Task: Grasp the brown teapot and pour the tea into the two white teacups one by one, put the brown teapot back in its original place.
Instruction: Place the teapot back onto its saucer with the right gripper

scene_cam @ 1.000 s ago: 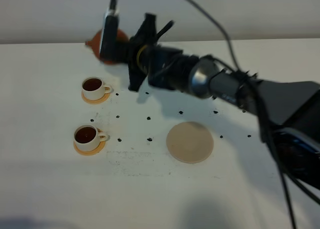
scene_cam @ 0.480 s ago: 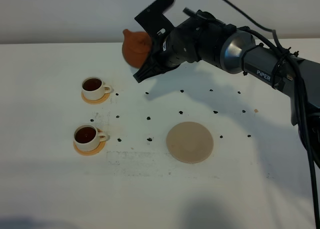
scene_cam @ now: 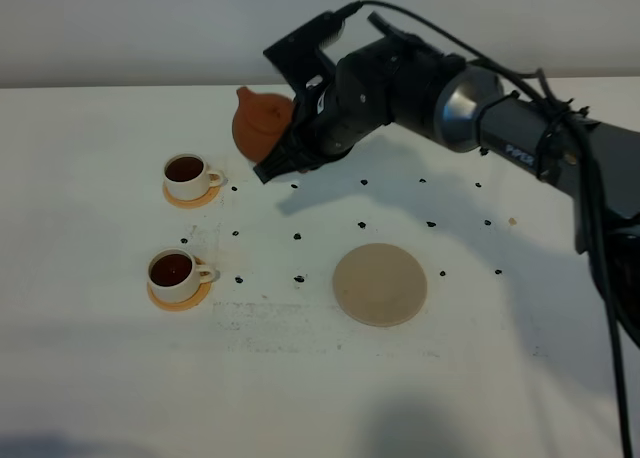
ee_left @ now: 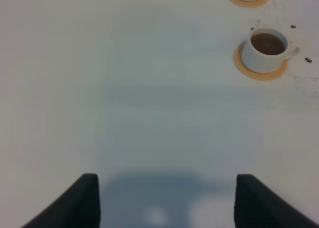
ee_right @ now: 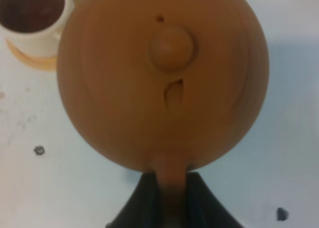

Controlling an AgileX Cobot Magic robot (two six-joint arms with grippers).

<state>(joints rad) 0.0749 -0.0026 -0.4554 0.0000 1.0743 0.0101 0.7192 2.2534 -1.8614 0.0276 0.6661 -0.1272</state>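
The right gripper (scene_cam: 285, 148) clamps the teapot (scene_cam: 260, 125) by its handle, in the air just right of the far cup (scene_cam: 190, 175). Both cups hold tea. The left gripper (ee_left: 167, 200) is wide, empty.

White lettering "PiPER" runs along the right arm's (scene_cam: 520, 150) grey forearm; nothing else is legible.

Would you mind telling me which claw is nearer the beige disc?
Right. The right claw holds the teapot aloft beyond the beige disc; the left claw hovers open past the teacups.
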